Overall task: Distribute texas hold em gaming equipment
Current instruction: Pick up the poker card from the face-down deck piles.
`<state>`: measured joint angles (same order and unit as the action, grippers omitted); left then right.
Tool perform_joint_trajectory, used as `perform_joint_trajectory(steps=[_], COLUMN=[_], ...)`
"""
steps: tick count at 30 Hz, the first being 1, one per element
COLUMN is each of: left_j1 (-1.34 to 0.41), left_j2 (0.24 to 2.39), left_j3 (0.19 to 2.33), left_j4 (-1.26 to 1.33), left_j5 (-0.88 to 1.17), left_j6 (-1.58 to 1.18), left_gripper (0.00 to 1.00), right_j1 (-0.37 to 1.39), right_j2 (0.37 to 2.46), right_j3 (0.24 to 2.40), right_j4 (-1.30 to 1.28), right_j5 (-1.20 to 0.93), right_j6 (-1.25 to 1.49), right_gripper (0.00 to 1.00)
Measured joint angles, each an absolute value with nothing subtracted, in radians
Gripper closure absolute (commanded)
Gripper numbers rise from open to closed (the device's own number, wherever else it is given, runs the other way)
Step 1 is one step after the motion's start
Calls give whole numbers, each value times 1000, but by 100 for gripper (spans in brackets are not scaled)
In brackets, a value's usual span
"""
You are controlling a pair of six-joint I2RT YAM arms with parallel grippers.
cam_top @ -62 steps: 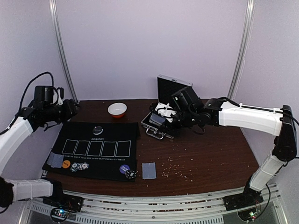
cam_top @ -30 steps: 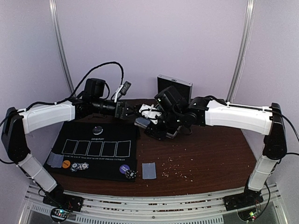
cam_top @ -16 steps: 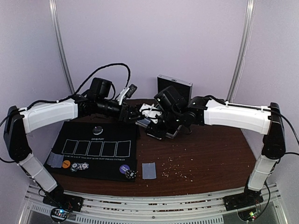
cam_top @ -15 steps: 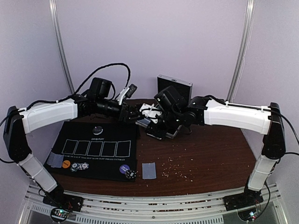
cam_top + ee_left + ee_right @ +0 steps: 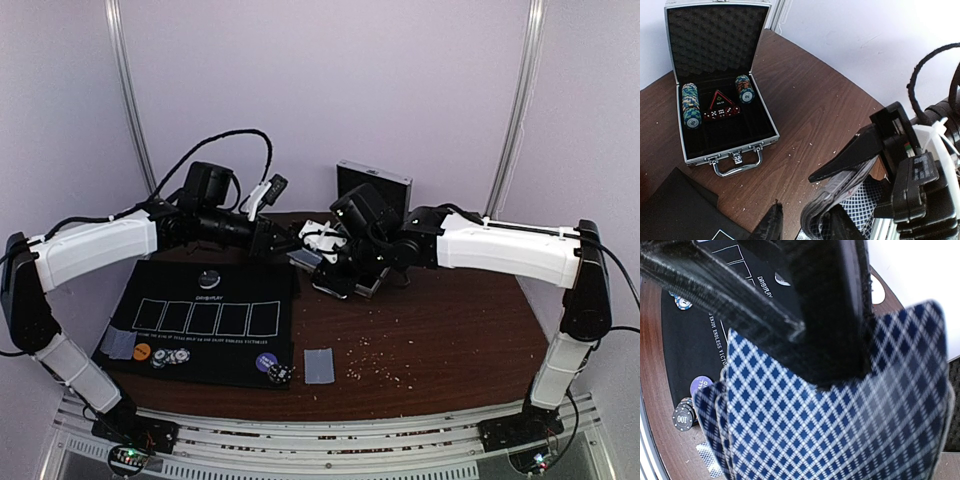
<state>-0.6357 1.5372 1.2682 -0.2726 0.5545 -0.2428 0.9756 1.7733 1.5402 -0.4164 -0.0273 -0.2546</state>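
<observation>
From above: clamped tight with the right gripper (image 5: 318,243) on a small deck of blue-and-white diamond-backed playing cards (image 5: 301,258), aloft over the brown wooden table (image 5: 450,340), just in front of the open silver-edged aluminium case (image 5: 350,284). Facing it from the left, nearly nose to nose, the left gripper (image 5: 283,240); plainly the nearer free arm. Down on the black felt mat (image 5: 250,285), striped poker chips (image 5: 172,356) and a purple disc (image 5: 266,361) already set out; just beside the mat, one loose card (image 5: 318,365).

From the left wrist: deck edge-on and bowed, long axis running up and away toward the right arm. Lower corner poking between the left fingers (image 5: 774,226), jaws parted, a strip of table showing between one finger and the cards; no pinch evident.

From the right wrist: diamond backs filling the frame, pinned under black fingers (image 5: 830,315); mat well below.

Judged next: close on the free end, then draw leftward along that axis.
</observation>
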Motion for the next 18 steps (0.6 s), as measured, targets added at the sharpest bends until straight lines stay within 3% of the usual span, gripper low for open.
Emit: perform_joint_trajectory(steps=[11,14,18], left_j1=[-627,-621,-615], left_j2=[1529,1520,1520], left_j3=[1264,1258,1258], left_j4=[-271,-274,-290], left_j5=[672,702,719], left_j6=[-223,-218,-213], left_gripper=[89,100,100], right_j1=[978,979,981], right_j2=[1773,1773,1773], right_j3=[1540,1540,1539], right_j4=[-418,-418,-421], right_j5=[-30,-30,-30], right_j6=[-255,-256,-258], right_gripper=[60,60,60])
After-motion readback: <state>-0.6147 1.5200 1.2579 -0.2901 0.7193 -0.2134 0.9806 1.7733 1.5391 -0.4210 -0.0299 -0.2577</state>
